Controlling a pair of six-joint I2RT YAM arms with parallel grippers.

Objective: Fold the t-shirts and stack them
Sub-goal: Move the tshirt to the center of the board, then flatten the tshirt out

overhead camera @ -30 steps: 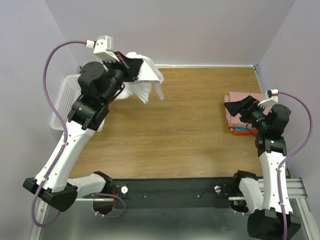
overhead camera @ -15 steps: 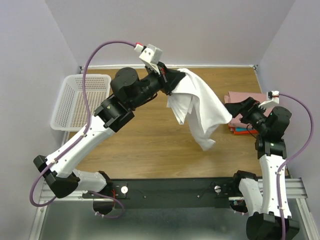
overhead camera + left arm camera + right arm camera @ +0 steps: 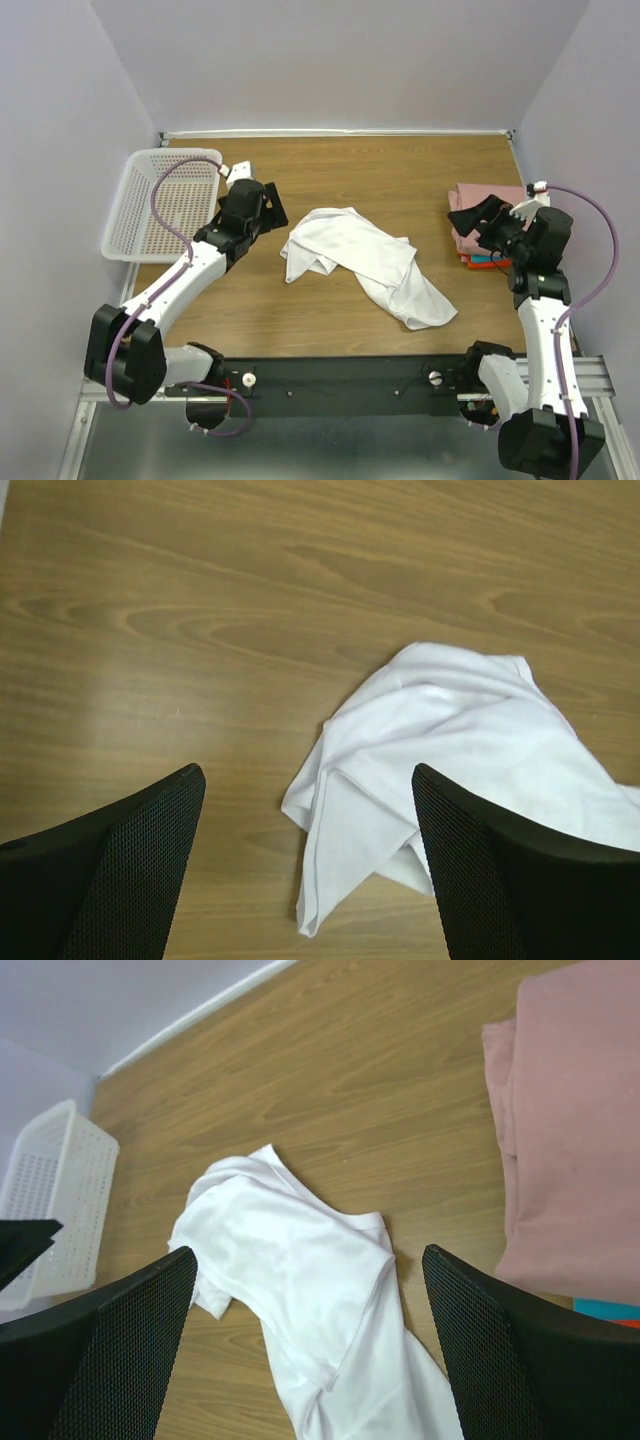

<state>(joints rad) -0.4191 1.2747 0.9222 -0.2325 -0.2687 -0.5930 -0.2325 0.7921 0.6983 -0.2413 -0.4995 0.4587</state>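
A plain white t-shirt (image 3: pixel 365 262) lies crumpled on the middle of the wooden table, also in the left wrist view (image 3: pixel 450 740) and the right wrist view (image 3: pixel 300 1270). My left gripper (image 3: pixel 268 205) hangs just left of it, open and empty (image 3: pixel 308 772). At the right edge sits a stack topped by a folded dusty pink t-shirt (image 3: pixel 487 192) (image 3: pixel 570 1130), with thin red-orange and blue t-shirts (image 3: pixel 480 262) under it. My right gripper (image 3: pixel 472 218) hovers open over the stack's left side, holding nothing (image 3: pixel 308 1253).
A white perforated basket (image 3: pixel 160 200) stands at the table's left edge, seen too in the right wrist view (image 3: pixel 50 1190). Lilac walls close the table at the back and both sides.
The left arm swung the white t-shirt from over the basket to the table's middle, opened and dropped it. It then drew back to the left. The right arm stayed put.
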